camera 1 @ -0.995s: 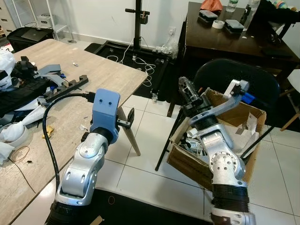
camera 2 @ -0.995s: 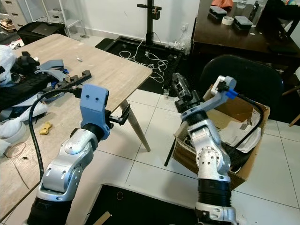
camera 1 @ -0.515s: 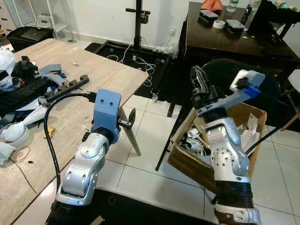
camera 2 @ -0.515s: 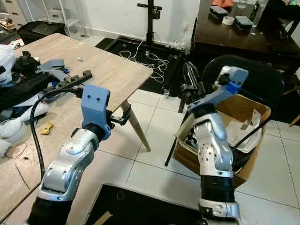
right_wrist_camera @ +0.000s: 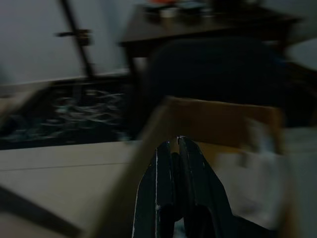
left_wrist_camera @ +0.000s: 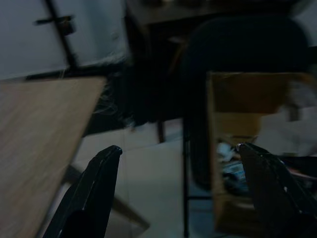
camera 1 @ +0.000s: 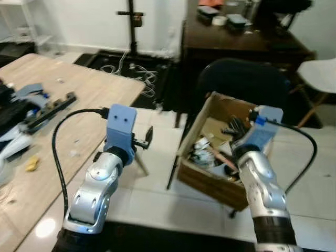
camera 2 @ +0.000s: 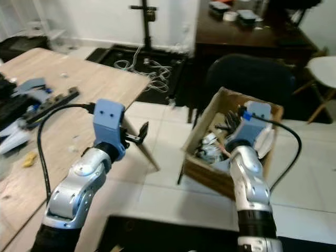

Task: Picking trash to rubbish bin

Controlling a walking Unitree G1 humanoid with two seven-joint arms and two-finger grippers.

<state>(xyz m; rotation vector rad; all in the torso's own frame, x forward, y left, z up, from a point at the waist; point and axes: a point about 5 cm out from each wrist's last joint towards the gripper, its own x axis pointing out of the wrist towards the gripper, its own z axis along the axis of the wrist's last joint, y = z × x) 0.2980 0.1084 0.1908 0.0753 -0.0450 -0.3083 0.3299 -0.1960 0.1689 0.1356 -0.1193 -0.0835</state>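
A cardboard box (camera 1: 195, 125) with paper and wrapper trash inside stands on the seat of a black chair and serves as the bin. My right gripper (camera 1: 234, 126) hovers over the box's open top, fingers shut together with nothing visible between them, as the right wrist view (right_wrist_camera: 173, 148) shows. My left gripper (camera 1: 148, 135) is held out over the floor between the wooden table (camera 1: 79, 100) and the box. In the left wrist view (left_wrist_camera: 193, 158) its fingers stand wide open and empty. A small yellow scrap (camera 1: 32, 164) and white wrappers lie on the table at the left.
The black chair's back stands right behind the box. A dark desk (camera 1: 236, 37) with small items is at the back. A black stand (camera 1: 131, 26) rises above tangled cables (camera 1: 126, 68) on the floor. A black tool strip (camera 1: 48, 105) lies on the table. A white seat (camera 1: 320, 68) shows at the right.
The whole view has turned toward the box and blurred. My right gripper has come down from in front of the chair to just over the box's opening. The left arm holds its pose.
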